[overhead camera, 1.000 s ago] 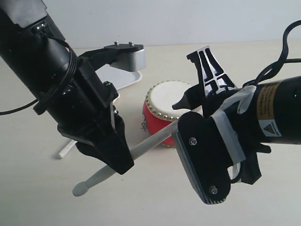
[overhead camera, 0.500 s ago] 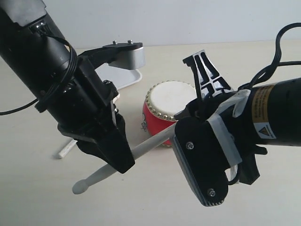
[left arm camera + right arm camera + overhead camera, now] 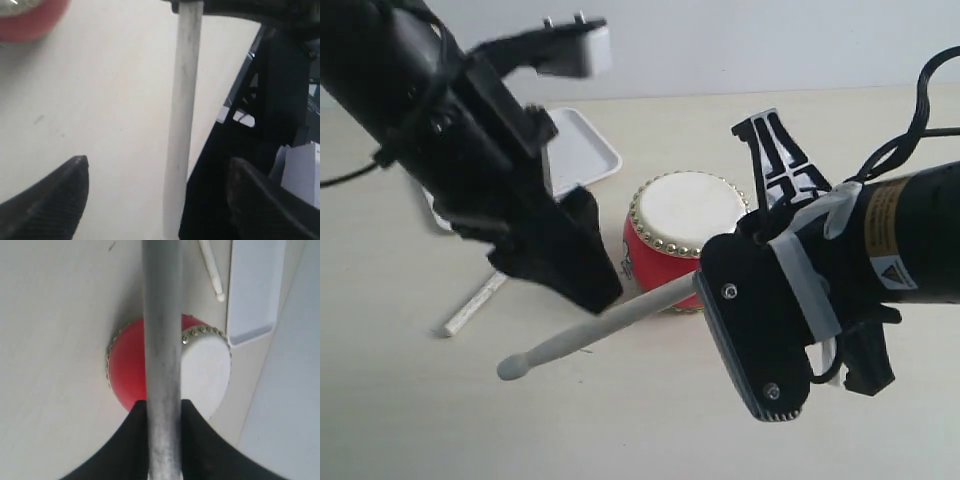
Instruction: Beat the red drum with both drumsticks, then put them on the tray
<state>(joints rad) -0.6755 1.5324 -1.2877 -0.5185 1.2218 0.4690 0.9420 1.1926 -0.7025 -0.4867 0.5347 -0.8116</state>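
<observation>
One drumstick [image 3: 610, 322] hangs level over the table in front of the red drum [image 3: 685, 235], its round tip to the left. My right gripper [image 3: 162, 415] is shut on its thick end; in the exterior view a black camera housing hides that grip. My left gripper [image 3: 157, 172] is open, with its fingers [image 3: 582, 268] raised just above the stick. The stick [image 3: 181, 120] passes between the wide jaws and touches neither. The second drumstick [image 3: 475, 305] lies on the table at the left. The white tray [image 3: 582, 150] sits behind it, partly hidden by my left arm.
Both arms crowd the front of the table, the left arm [image 3: 450, 140] over the tray side and the right arm [image 3: 880, 240] beside the drum. A black cable [image 3: 932, 90] loops above the right arm. Pale tabletop [image 3: 410, 420] stretches to the front left.
My left gripper has opened, let go of the drumstick and lifted up and back. The right gripper closed on the stick's thick end and now holds it alone.
</observation>
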